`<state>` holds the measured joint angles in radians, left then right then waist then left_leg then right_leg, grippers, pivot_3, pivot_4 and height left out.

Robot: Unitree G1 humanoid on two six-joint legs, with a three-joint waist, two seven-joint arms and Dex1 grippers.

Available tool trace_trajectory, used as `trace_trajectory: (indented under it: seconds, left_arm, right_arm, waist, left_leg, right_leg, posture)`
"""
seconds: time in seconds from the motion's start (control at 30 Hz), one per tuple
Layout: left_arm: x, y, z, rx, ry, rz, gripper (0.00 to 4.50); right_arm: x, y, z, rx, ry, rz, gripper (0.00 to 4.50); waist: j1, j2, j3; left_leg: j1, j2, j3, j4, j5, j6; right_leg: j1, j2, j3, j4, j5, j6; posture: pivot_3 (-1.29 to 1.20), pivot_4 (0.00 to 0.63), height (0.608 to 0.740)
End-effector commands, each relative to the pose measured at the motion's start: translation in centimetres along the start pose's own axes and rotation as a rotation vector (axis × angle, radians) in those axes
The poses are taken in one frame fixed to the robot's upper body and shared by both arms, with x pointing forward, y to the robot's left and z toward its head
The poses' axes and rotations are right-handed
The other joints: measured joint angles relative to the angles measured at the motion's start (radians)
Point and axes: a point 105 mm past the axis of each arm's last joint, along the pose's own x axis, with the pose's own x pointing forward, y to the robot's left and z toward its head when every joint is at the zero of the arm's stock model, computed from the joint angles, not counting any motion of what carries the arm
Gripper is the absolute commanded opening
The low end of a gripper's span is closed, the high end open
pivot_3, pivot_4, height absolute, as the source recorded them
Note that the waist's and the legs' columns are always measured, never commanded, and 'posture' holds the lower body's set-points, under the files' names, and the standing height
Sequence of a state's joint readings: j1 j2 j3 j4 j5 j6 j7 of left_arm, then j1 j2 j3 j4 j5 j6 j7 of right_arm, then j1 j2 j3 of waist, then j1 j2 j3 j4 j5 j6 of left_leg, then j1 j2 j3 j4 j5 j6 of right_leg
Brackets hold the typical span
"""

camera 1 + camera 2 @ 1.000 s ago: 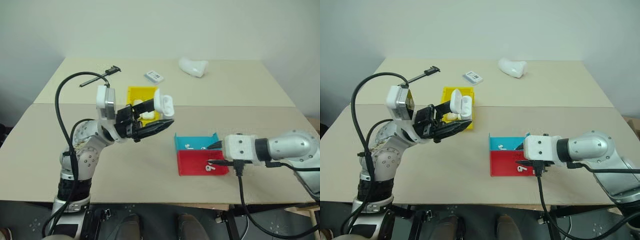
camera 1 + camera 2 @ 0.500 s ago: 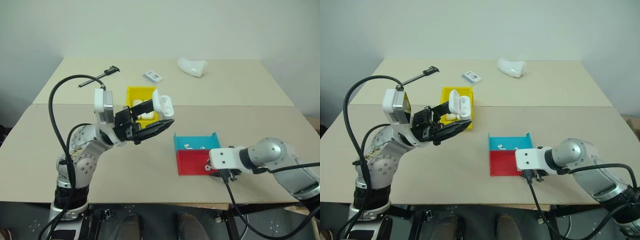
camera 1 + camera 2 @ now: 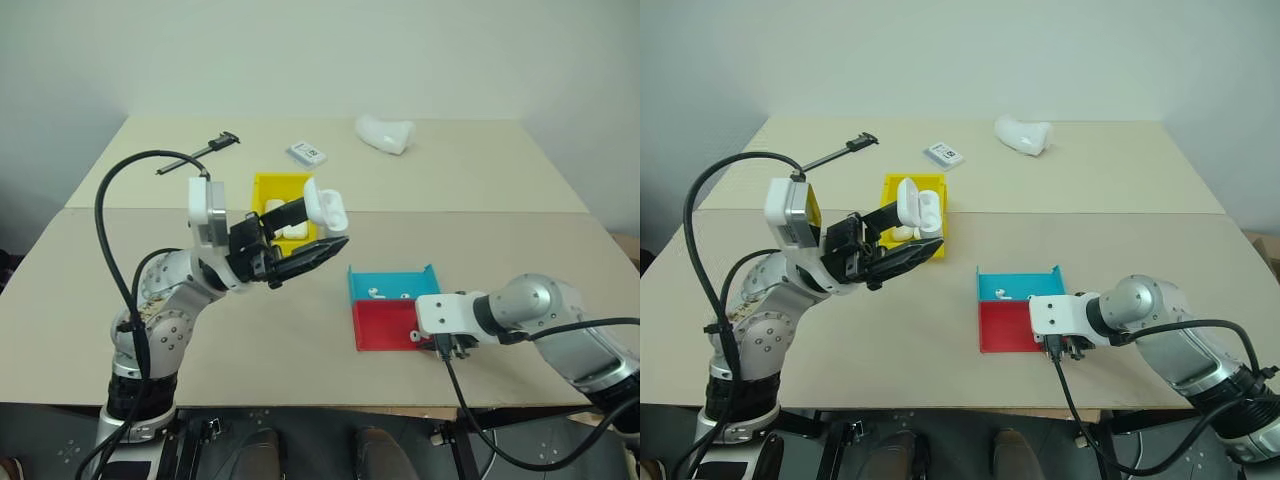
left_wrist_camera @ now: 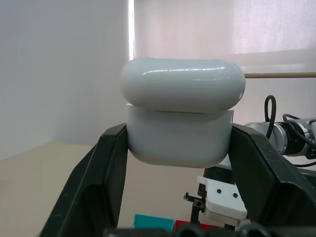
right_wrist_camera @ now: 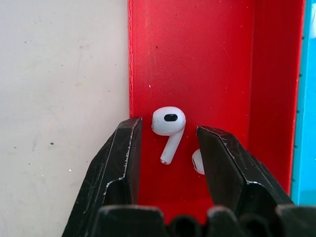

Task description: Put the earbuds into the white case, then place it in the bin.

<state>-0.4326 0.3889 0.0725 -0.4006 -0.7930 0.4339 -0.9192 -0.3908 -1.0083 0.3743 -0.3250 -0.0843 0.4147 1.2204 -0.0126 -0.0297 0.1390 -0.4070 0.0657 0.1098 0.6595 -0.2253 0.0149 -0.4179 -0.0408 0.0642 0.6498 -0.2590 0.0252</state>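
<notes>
My left gripper (image 3: 322, 222) is raised over the table in front of the yellow bin (image 3: 272, 186) and is shut on the white case (image 4: 181, 133), whose lid stands open. My right gripper (image 5: 169, 128) points down into the red tray (image 5: 212, 64) and is open. One earbud (image 5: 168, 126) lies between its fingers without touching either. A second earbud (image 5: 197, 161) is half hidden behind one finger. From the head views the wrist block covers this gripper at the red tray's (image 3: 383, 325) near right corner.
The blue tray (image 3: 390, 281) holds small white earbuds and adjoins the red tray's far side. Inside the bin lie white cases (image 3: 294, 231). A lumpy white object (image 3: 386, 133), a small card (image 3: 308, 153) and a black tool (image 3: 200, 152) lie at the back.
My right arm has dropped and tipped its gripper down into the red tray, around the earbud. The left arm with the case has stayed put.
</notes>
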Motion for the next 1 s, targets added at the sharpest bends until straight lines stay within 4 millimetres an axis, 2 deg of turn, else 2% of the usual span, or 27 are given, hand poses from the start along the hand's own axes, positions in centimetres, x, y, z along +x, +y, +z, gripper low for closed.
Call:
trace_trajectory:
  seconds: [0.03,0.07,0.17,0.2,0.43,0.57,0.67,0.83,1.0]
  left_arm:
    - [0.3,-1.0,0.9,0.016,-0.022,-0.057,2.77]
    - [0.3,-1.1,0.9,0.013,-0.019,-0.069,2.77]
    - [0.3,-1.4,0.9,-0.006,-0.012,-0.105,2.77]
    - [0.2,-1.5,0.9,-0.010,-0.010,-0.112,2.77]
    - [1.0,-1.7,1.0,-0.056,-0.008,-0.160,2.77]
    - [2.1,-0.5,1.7,-0.068,-0.049,-0.074,2.77]
    - [2.1,-0.2,2.2,-0.042,-0.089,-0.037,2.77]
    - [1.6,-0.7,1.9,-0.052,-0.055,-0.086,2.77]
    - [1.4,-1.7,1.1,-0.055,-0.045,-0.134,2.77]
  right_arm:
    - [-0.3,-0.4,0.4,-0.024,-0.012,-0.018,1.81]
    - [-0.3,-0.4,0.4,-0.024,-0.013,-0.018,1.63]
    - [-0.2,-0.4,0.4,-0.021,-0.015,-0.017,0.67]
    - [-0.2,-0.5,0.4,-0.020,-0.015,-0.017,0.58]
    - [-0.4,-0.8,0.4,0.004,-0.026,-0.041,0.58]
    - [-0.9,-1.2,0.3,0.021,-0.030,-0.063,0.58]
    - [-1.7,-1.6,0.7,0.039,-0.060,-0.100,0.58]
    - [-4.5,-3.7,2.7,0.105,-0.248,-0.227,0.58]
    - [-9.6,-5.3,5.2,0.218,-0.612,-0.376,0.58]
  waist:
    - [0.000,0.000,0.000]
    - [0.000,0.000,0.000]
    - [0.000,0.000,0.000]
    - [0.000,0.000,0.000]
    - [0.000,0.000,0.000]
    - [0.001,0.000,0.000]
    - [0.000,0.000,0.000]
    - [-0.002,0.000,0.000]
    - [0.001,0.000,0.000]
  left_leg:
    - [0.000,0.000,0.000,0.000,0.000,0.000]
    - [0.000,0.000,0.000,0.000,0.000,0.000]
    - [0.000,0.000,0.000,0.000,0.000,0.000]
    - [0.000,0.000,0.000,0.000,0.000,0.000]
    - [0.000,0.000,0.000,0.000,0.000,0.000]
    - [0.000,0.000,0.000,0.000,0.000,0.000]
    - [0.000,0.000,-0.001,0.000,0.000,0.000]
    - [0.000,0.000,0.000,0.000,0.000,0.000]
    - [0.000,0.000,0.000,0.000,0.000,0.000]
  right_leg:
    - [0.000,0.000,0.000,0.000,0.000,0.000]
    - [0.000,0.000,0.000,0.000,0.000,0.000]
    - [0.000,0.000,0.000,0.000,0.000,0.000]
    - [0.000,0.000,0.000,0.000,0.000,0.000]
    - [0.000,0.000,0.000,0.000,0.000,0.000]
    - [0.000,0.000,0.000,0.000,0.000,0.000]
    - [0.000,0.000,0.000,0.000,0.000,0.000]
    - [0.000,0.000,0.001,0.000,0.000,0.000]
    - [0.000,0.000,0.000,0.000,0.000,0.000]
  posture:
    - [0.00,0.150,0.740]
    - [0.00,0.150,0.740]
    - [0.00,0.150,0.740]
    - [0.00,0.150,0.740]
    - [0.00,0.150,0.740]
    - [0.00,0.150,0.740]
    - [0.00,0.150,0.740]
    - [0.00,0.150,0.740]
    - [0.00,0.150,0.740]
